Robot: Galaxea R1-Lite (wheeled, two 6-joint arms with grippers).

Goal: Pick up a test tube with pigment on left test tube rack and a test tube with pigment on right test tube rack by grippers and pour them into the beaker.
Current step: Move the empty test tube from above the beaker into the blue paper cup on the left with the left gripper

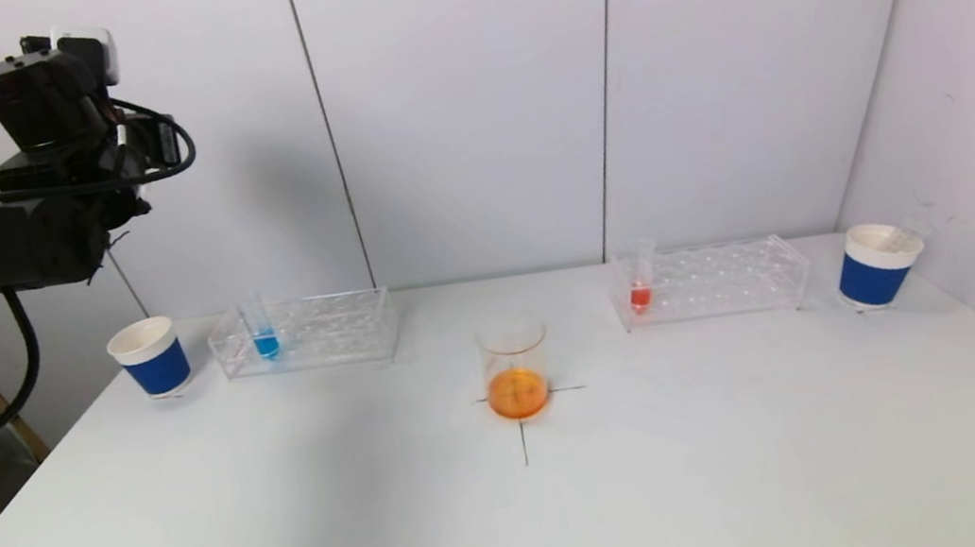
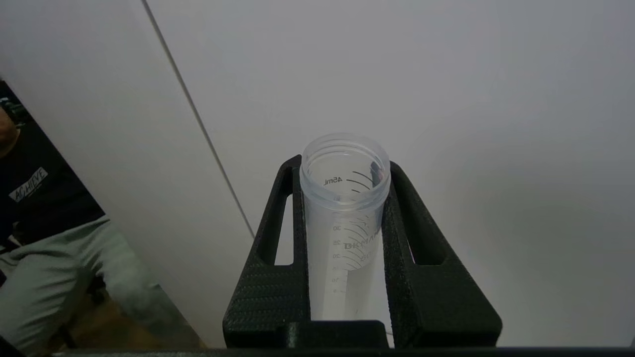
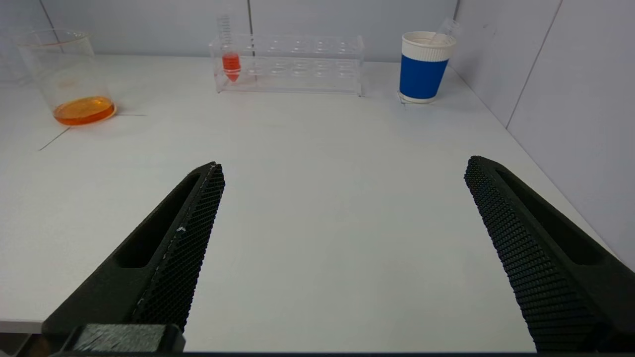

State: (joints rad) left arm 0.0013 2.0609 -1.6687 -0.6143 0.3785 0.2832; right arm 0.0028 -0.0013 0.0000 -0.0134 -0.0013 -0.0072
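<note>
My left arm (image 1: 48, 135) is raised high at the far left, above the paper cup there. In the left wrist view my left gripper (image 2: 345, 167) is shut on a clear, empty graduated test tube (image 2: 342, 218), its open mouth facing up. A test tube with blue pigment (image 1: 263, 332) stands in the left test tube rack (image 1: 334, 333). Another with red pigment (image 1: 640, 283) stands in the right test tube rack (image 1: 727, 280). The beaker (image 1: 514, 360) holds orange liquid at the table's middle. My right gripper (image 3: 345, 166) hangs open and empty low over the near right of the table.
A blue-banded paper cup (image 1: 150, 357) stands left of the left rack. Another cup (image 1: 877, 264) right of the right rack holds an empty tube (image 3: 446, 29). White wall panels close the back and right side. A black cross is marked under the beaker.
</note>
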